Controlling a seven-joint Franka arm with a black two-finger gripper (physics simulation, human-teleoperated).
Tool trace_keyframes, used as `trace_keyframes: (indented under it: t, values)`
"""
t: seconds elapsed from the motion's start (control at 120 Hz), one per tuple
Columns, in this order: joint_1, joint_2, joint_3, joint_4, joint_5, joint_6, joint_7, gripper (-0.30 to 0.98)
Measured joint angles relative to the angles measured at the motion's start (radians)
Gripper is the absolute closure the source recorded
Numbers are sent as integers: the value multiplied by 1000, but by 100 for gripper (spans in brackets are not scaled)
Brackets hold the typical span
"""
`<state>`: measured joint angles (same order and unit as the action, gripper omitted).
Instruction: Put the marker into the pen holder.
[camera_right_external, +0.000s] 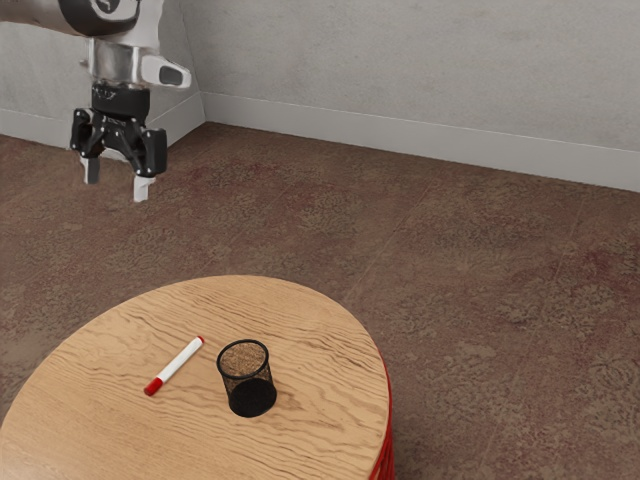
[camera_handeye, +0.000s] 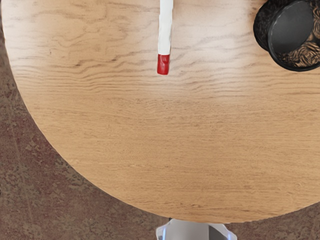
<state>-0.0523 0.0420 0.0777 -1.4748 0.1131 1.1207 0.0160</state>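
Marker (camera_right_external: 175, 365) is lying flat on the round wood table (camera_right_external: 120, 430), white barrel, red at both ends. Longer red end points to the exterior view's lower left, the short red tip to its upper right. Pen holder (camera_right_external: 247, 390) is near it, apart, on the exterior view's right of it: black mesh cup, upright, mouth up. Marker is outside the cup, on bare wood.

My gripper (camera_right_external: 116, 181) is up in the air at the exterior view's upper left, well apart from both, pointing down. Jaws wide open, a clear gap between them, holding nothing.

Wrist view looks down on the tabletop, with one red end of the marker and part of the cup in frame. Past the table edge: a grey-white object (camera_handeye: 187, 231), can't tell what. Around the table, brown patterned floor (camera_right_external: 480, 300); behind, grey wall (camera_right_external: 400, 60) with a pale baseboard (camera_right_external: 400, 135).
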Motion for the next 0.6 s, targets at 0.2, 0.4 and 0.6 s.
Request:
trace_keyframes:
  t: [0.2,0.4,0.6]
  values:
    - [58,0,0,-27,12,370,10,0]
    - [9,-11,6,-153,22,499,15,1]
    - [26,52,28,-567,1,809,20,0]
